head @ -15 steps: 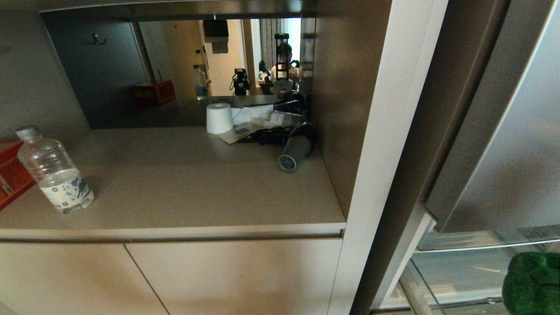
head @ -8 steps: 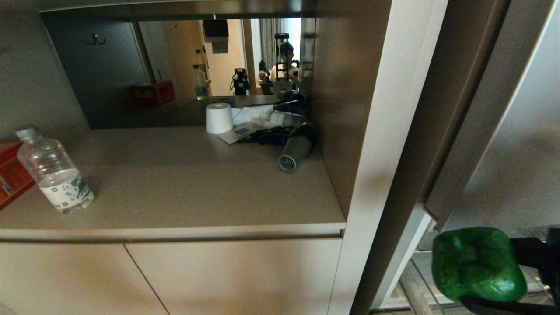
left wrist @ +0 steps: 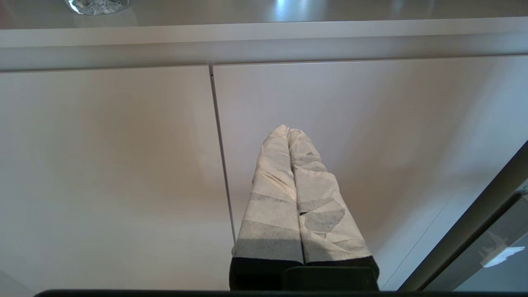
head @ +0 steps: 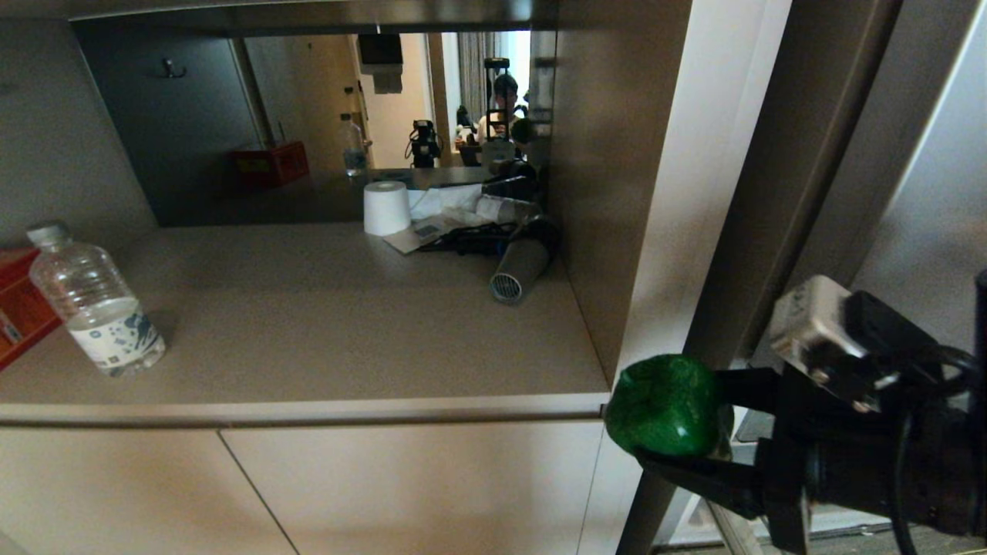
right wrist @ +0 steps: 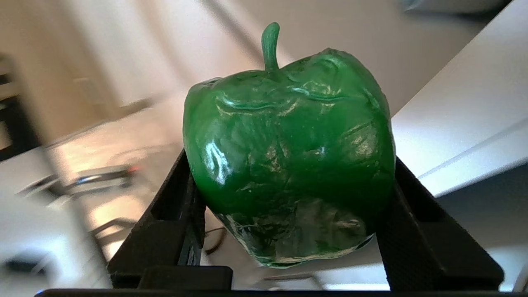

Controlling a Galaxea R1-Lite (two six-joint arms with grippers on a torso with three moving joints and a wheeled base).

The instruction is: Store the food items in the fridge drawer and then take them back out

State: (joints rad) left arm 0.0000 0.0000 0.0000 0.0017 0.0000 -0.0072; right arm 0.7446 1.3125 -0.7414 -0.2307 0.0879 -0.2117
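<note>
Pepper [head: 667,405]: glossy, bright green, lumpy and ribbed, with a short curved stem on top in the right wrist view [right wrist: 288,165]. It sits clamped between the two black fingers of the right gripper [head: 686,432], one finger [right wrist: 173,214] pressing each flank. In the head view it hangs in the air in front of the counter's [head: 308,331] right corner, at the level of the counter edge and just beside the white upright [head: 694,193] that separates the counter niche from the fridge [head: 925,231].

A second ago only part of the pepper showed at the bottom right edge, over the glass of the drawer; half a second ago it was whole and held beside the fridge front; now it has travelled left and up, and the black arm with its grey wrist camera [head: 825,327] fills the lower right.

On the matte beige counter, unchanged: a clear plastic bottle [head: 96,301], a white paper roll [head: 385,208] and a grey hair dryer [head: 520,266].

The left gripper [left wrist: 288,136], fingers pressed together and wrapped in pale tape, points at the smooth cream cabinet doors [left wrist: 103,165] below the counter.
</note>
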